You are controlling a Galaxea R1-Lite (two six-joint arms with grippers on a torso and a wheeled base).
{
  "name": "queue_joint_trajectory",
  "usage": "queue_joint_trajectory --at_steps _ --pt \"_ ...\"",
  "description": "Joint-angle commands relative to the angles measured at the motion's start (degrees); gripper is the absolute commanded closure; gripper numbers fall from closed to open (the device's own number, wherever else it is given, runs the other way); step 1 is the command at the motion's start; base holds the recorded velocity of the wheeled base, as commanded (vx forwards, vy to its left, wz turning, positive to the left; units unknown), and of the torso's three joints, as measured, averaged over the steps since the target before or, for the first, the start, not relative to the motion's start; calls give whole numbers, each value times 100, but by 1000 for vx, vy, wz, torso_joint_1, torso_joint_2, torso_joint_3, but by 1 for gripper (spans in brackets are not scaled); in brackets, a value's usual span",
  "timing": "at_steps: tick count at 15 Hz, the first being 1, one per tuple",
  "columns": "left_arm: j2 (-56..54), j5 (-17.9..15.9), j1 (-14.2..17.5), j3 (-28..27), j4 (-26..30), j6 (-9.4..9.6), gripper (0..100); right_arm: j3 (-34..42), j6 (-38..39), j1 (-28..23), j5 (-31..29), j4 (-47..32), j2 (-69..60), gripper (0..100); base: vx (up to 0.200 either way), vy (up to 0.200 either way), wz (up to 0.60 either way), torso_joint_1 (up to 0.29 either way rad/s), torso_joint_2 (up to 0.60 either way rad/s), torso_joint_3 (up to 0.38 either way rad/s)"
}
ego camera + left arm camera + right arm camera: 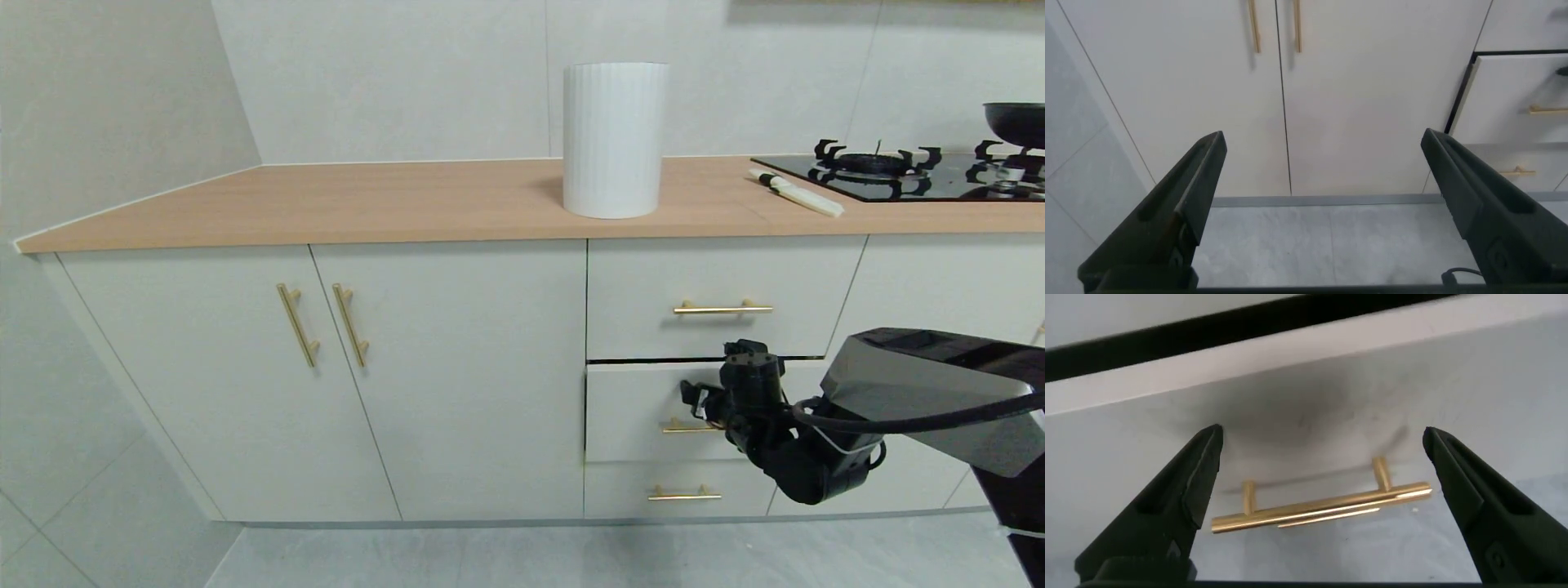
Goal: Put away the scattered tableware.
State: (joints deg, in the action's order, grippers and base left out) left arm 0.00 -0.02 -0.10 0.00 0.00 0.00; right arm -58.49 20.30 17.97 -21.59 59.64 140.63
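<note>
On my head feed the right gripper [700,402] sits low against the front of the middle drawer [637,408], level with its brass handle [682,426]; from the right wrist camera I see the right gripper [1323,434] with its fingers [1200,478] spread wide, the brass handle [1319,508] lying crosswise in the gap between them; I cannot tell whether either finger touches the bar, and nothing is pinched. The middle drawer stands slightly ajar, a dark slit showing along its top edge; the drawers above and below it sit flush.

The left gripper [1323,137] hangs low, its fingers [1188,196] also spread apart and holding nothing; beyond them I see the cabinet doors [1282,90] and the grey floor [1315,237], with the ajar middle drawer [1523,86] off to one side.

The tableware I can make out is one long pale utensil [796,193] with a dark end; it lies flat on the wooden worktop [367,200], just beside the front left corner of the black hob [898,175], well apart from both grippers. A tall white ribbed canister [612,139] stands upright on the worktop to the utensil's left; a dark pan [1016,122] sits on the far right burner.
</note>
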Motion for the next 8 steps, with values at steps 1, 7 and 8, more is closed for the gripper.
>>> queue_joint_trajectory --at_steps 1,7,8 --pt "9 2 1 0 0 0 0 -198 53 -83 -3 13 140 0 0 0 0 0 0 0" --pt "9 2 1 0 0 0 0 -664 378 -232 -12 -31 281 0 0 0 0 0 0 0" --pt "9 2 1 0 0 0 0 -672 378 -241 -12 -31 281 0 0 0 0 0 0 0"
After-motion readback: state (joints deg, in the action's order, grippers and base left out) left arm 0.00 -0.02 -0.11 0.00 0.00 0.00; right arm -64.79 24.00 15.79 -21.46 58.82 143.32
